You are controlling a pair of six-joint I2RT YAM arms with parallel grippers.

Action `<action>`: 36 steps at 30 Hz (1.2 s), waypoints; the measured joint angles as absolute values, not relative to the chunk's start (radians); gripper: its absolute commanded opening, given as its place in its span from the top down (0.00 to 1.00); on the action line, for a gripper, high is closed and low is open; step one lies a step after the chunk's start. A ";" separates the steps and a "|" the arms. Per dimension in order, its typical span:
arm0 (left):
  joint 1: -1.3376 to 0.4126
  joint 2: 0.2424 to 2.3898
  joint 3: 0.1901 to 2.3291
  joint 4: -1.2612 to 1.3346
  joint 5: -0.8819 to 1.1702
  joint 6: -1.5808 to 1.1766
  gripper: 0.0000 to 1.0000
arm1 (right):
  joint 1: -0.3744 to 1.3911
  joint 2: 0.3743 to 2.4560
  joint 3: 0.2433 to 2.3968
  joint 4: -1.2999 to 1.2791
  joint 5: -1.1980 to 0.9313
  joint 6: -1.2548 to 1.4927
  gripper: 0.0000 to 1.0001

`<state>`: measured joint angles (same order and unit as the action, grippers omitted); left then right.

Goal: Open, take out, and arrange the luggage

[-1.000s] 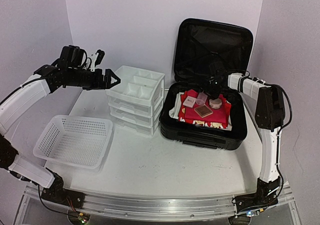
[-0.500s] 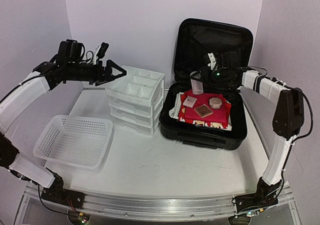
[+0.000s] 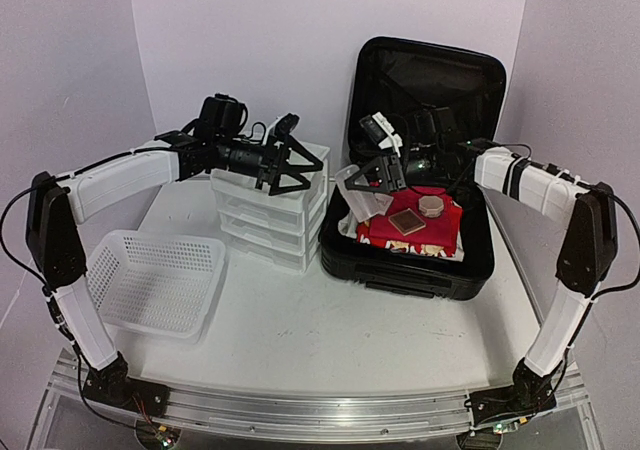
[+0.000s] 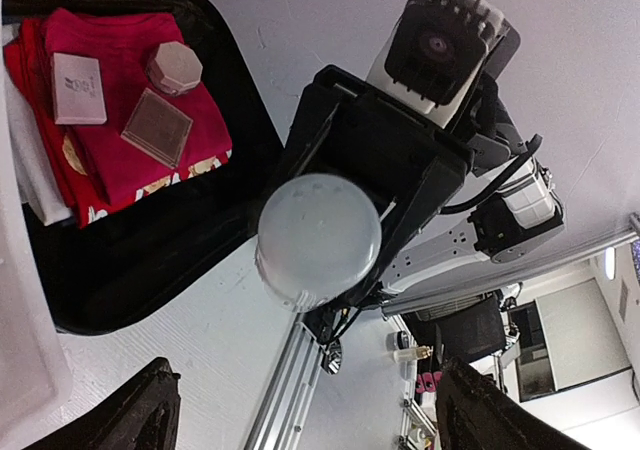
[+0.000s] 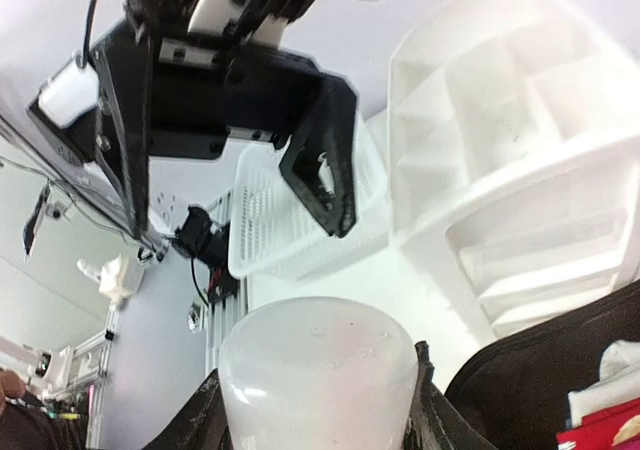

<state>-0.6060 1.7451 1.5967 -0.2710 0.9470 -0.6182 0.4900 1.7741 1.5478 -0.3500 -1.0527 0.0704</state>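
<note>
- the luggage, a black hard-shell case, lies open at the far right of the white table, its lid standing upright against the back wall.
- inside its base lies a folded red garment with gold print. on it sit a small white box, a square brownish case and an eight-sided pinkish jar.
- the box carries a small printed mark, too fine to read, and the garment's print cannot be made out either.
- the right gripper is clamped on a frosted white container, held in the air over the luggage's left rim. in the right wrist view the container fills the gap between the two fingers.
- the left gripper reaches across the top of the white drawer unit with its jaws spread wide and nothing between them. it points at the container from just beside it.
- the left wrist view looks straight at the container's rounded end, with both left fingertips well clear of it.
- a white mesh basket sits at the near left of the table, beside the drawer unit.
</note>
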 measured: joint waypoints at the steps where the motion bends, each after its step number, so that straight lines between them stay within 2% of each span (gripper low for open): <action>1: -0.610 1.756 1.602 -0.270 0.957 -0.631 0.07 | 0.496 1.774 1.545 -0.374 -1.050 0.044 0.81; 5: -0.627 1.774 1.615 -0.266 0.984 -0.663 0.07 | 0.524 1.768 1.543 -0.453 -1.024 -0.033 0.83; 9: -0.663 1.794 1.641 -0.255 0.995 -0.687 0.16 | 0.555 1.753 1.544 -0.511 -0.994 -0.085 0.83; 17: -0.713 1.833 1.650 -0.255 0.978 -0.705 0.16 | 0.615 1.724 1.551 -0.572 -0.921 -0.147 0.84; 22: -0.724 1.834 1.652 -0.298 0.938 -0.678 0.29 | 0.625 1.715 1.556 -0.583 -0.886 -0.167 0.84; 24: -0.729 1.834 1.657 -0.325 0.921 -0.661 0.32 | 0.628 1.714 1.559 -0.587 -0.869 -0.173 0.84; 31: -0.744 1.834 1.681 -0.399 0.883 -0.603 0.29 | 0.647 1.714 1.560 -0.596 -0.830 -0.189 0.84; 36: -0.754 1.834 1.697 -0.437 0.870 -0.585 0.44 | 0.661 1.714 1.566 -0.604 -0.810 -0.197 0.83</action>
<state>-0.7544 1.8336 1.6966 -0.4366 0.8703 -0.5850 0.6609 1.7138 1.5661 -0.6037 -0.8104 -0.1974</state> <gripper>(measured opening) 0.654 0.485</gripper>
